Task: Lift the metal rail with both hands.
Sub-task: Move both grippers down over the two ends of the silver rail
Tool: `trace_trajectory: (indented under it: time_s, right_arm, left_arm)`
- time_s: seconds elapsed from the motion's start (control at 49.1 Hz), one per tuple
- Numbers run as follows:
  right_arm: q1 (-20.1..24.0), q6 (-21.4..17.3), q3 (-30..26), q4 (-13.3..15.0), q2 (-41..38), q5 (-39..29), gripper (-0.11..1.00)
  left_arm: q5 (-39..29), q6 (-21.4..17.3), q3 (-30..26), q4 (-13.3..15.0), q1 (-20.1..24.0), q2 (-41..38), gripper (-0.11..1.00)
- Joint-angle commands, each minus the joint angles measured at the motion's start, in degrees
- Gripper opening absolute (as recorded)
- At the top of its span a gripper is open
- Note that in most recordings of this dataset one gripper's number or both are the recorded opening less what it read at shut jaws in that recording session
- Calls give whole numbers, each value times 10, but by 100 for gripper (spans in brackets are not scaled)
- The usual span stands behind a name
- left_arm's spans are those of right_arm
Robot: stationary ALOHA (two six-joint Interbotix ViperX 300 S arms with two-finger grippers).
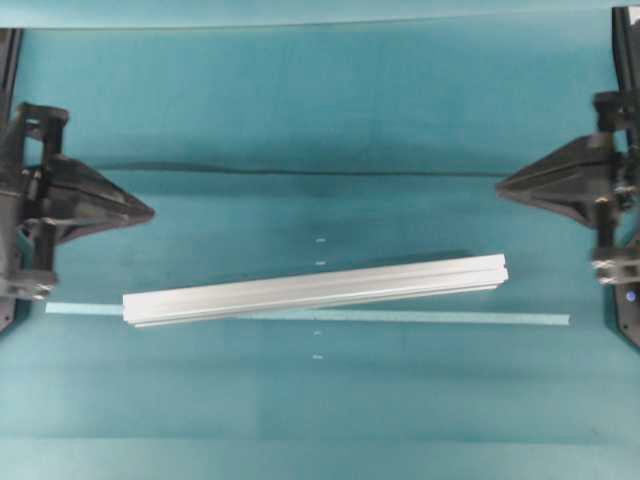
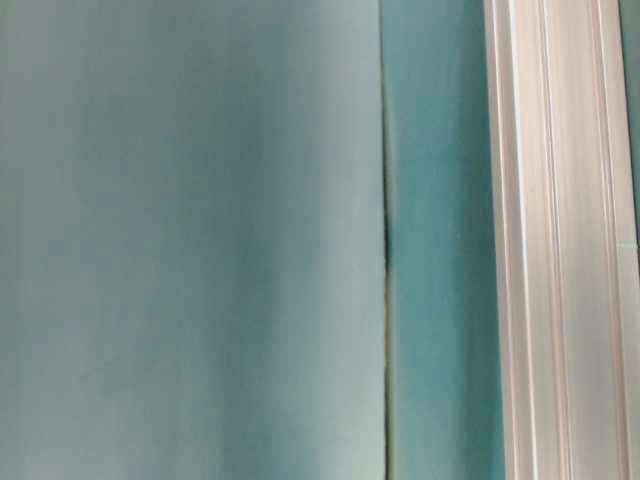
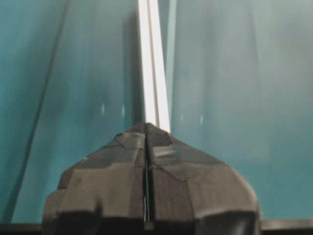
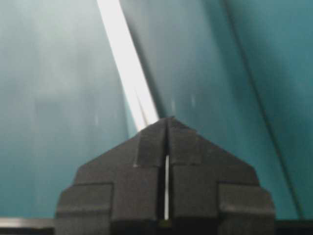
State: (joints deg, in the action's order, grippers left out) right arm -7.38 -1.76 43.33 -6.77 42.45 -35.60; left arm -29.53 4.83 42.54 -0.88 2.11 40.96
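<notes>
Teal tabletop (image 1: 320, 90), a dark seam running across it above centre. Metal rail (image 1: 315, 291) lies flat near the middle, slightly tilted, right end higher in the overhead view; it crosses a thin pale tape strip (image 1: 540, 319). Left gripper (image 1: 148, 213) at left edge, fingers pressed together, empty, well apart from rail. Right gripper (image 1: 500, 184) at right edge, likewise pressed together, empty, clear of rail.

A teal table surface (image 1: 320, 90) fills every view, evenly lit with soft glare. A dark seam (image 1: 320, 172) crosses it between the fingertips' level, and a thin pale tape strip (image 1: 540, 319) lies nearer, below them.
</notes>
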Motion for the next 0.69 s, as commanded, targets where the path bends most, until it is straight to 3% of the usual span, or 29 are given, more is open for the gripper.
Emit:
trace_trajectory:
  time_s: [0.0, 0.203, 0.509, 0.671]
  right_arm:
    - [-1, 2, -35, 2, -45, -55, -3]
    - [6, 31, -93, 4, -145, -151, -3]
    - [10, 145, -143, 9, -245, -214, 0]
    - [10, 177, -149, 9, -274, -215, 11]
  left_arm:
    - [-24, 3, -29, -1, -1, -26, -5]
    - [-77, 11, -61, -1, -5, -86, -5]
    - [-105, 15, -79, -3, -11, -134, -3]
    - [-107, 17, -81, -3, -25, -150, 12]
